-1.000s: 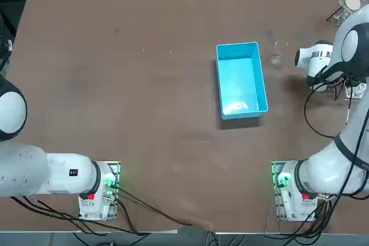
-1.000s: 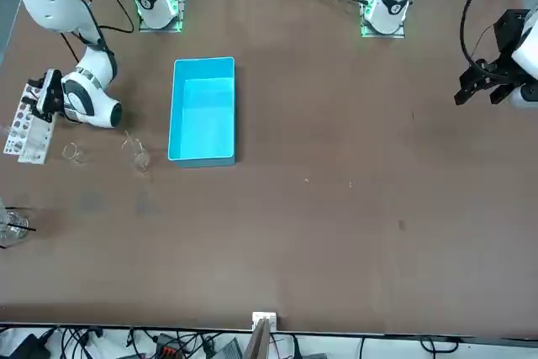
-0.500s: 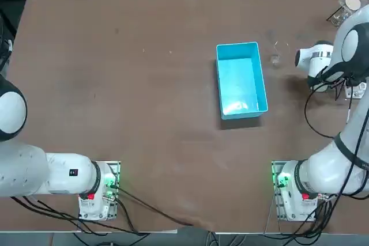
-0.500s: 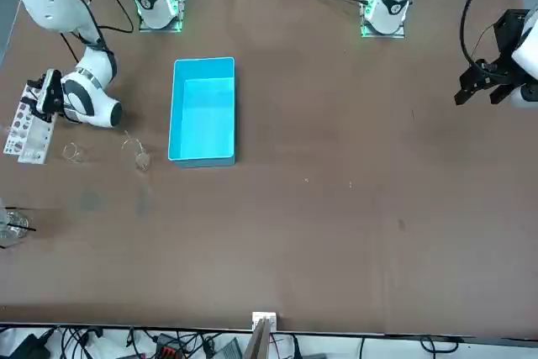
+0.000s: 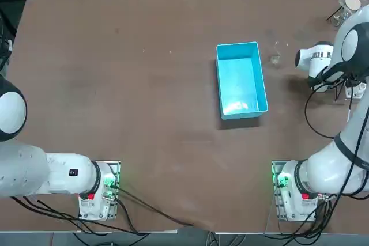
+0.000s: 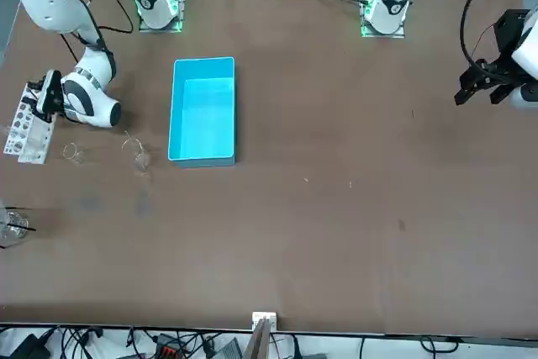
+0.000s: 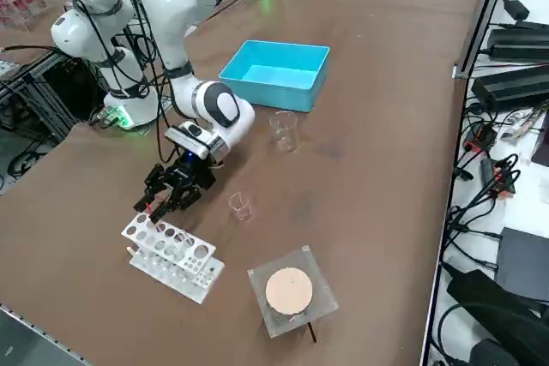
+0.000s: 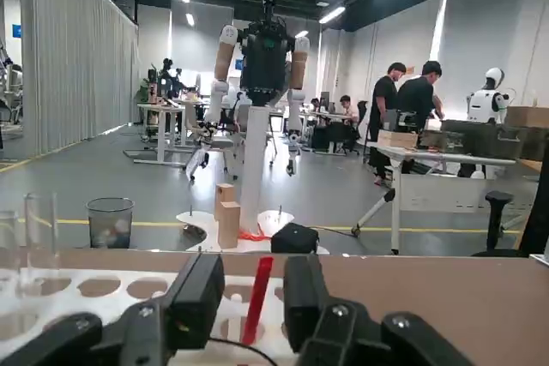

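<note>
The right gripper (image 7: 163, 201) hangs over the tube rack (image 7: 176, 259) on the table's (image 7: 369, 126) right side, a small beaker (image 7: 241, 206) just left of the rack, a larger beaker (image 7: 284, 130) beside the bin (image 7: 276, 73), a dish (image 7: 290, 291) beyond.

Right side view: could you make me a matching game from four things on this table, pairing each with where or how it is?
1. blue bin
2. test tube rack
3. taller glass beaker
4. right claw

A. open, low at the rack's edge, a red stick between its fingers
B. white, with rows of round holes
C. empty, mid-table
D. standing next to the bin

Pairs: 1-C, 2-B, 3-D, 4-A
</note>
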Action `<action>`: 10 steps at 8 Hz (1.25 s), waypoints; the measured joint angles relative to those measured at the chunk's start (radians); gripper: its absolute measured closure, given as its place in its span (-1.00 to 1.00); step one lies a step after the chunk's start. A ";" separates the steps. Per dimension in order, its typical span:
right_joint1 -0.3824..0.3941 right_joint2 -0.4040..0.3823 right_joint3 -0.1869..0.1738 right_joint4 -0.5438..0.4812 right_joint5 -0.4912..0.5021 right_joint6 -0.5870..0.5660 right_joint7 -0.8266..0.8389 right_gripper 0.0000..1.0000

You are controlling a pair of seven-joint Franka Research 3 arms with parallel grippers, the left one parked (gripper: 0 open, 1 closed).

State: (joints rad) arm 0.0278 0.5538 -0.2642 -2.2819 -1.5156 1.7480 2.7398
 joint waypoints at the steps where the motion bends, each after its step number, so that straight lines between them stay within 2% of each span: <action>1: 0.000 0.000 0.000 0.000 0.000 0.000 0.001 0.08; 3: 0.000 0.000 0.000 0.001 -0.002 0.001 0.001 0.23; 6: -0.001 0.000 0.000 0.001 -0.003 0.001 0.001 0.62; 10: -0.001 0.000 0.000 0.001 -0.004 0.001 0.002 0.81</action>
State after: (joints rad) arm 0.0269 0.5539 -0.2642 -2.2806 -1.5197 1.7492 2.7413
